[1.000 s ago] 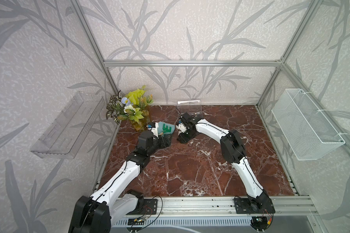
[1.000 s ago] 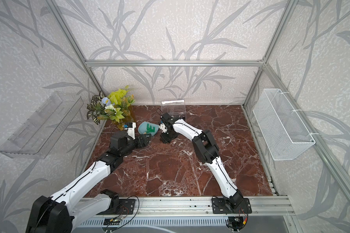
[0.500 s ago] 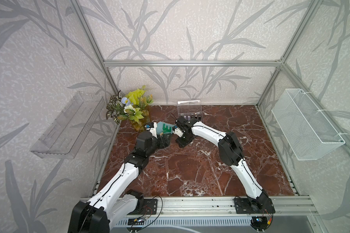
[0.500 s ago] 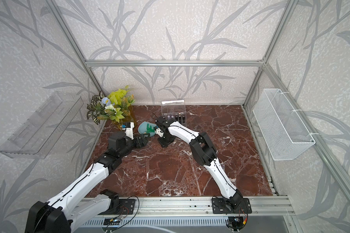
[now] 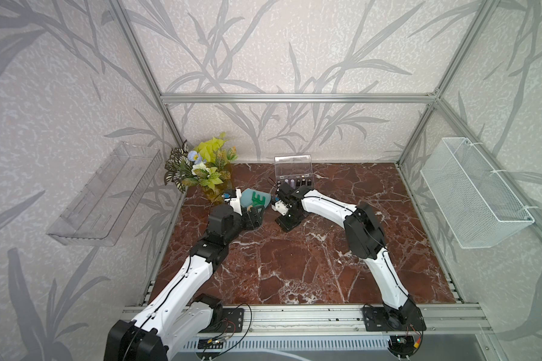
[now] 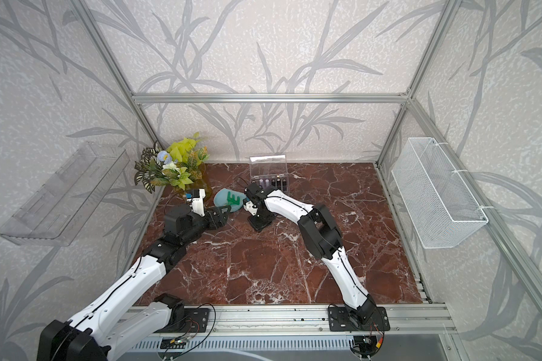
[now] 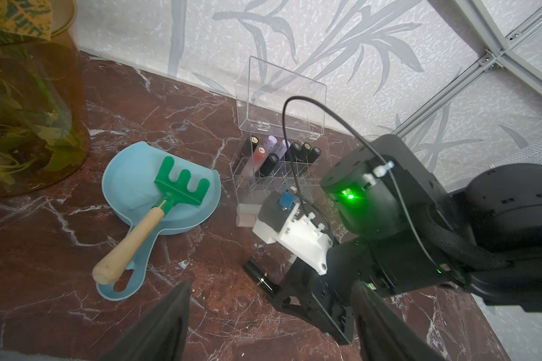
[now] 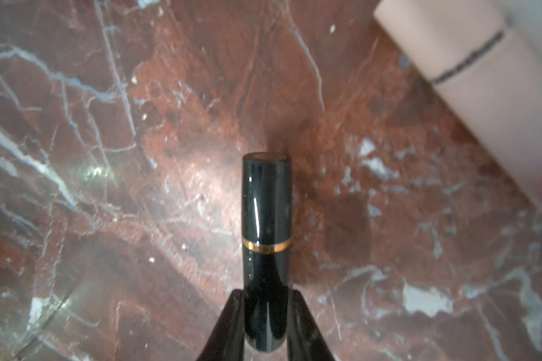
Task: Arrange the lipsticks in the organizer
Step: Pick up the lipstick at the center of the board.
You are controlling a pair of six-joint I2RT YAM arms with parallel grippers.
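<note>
Swung away from the organizer (image 5: 293, 165) and down to the marble table (image 5: 294, 265) within the last second, narrowing from half-spread to a firm pinch: right gripper (image 8: 265, 312), now clamped on one end of a black lipstick (image 8: 266, 215). Pick judged secured; lift and carry back to an empty cell likely next. Flat on the table or barely off it, hard to tell which. Long axis in line with the jaws, gold band near the middle, free flat end aimed away from the wrist and roughly toward the blue dustpan (image 7: 122, 175). Needs tipping upright to match those already standing at the organizer's back under the raised lid. Two beige lipsticks (image 7: 246, 215) left lying just before it. Left gripper (image 7: 269, 315) spread wide, holding nothing, close by.
</note>
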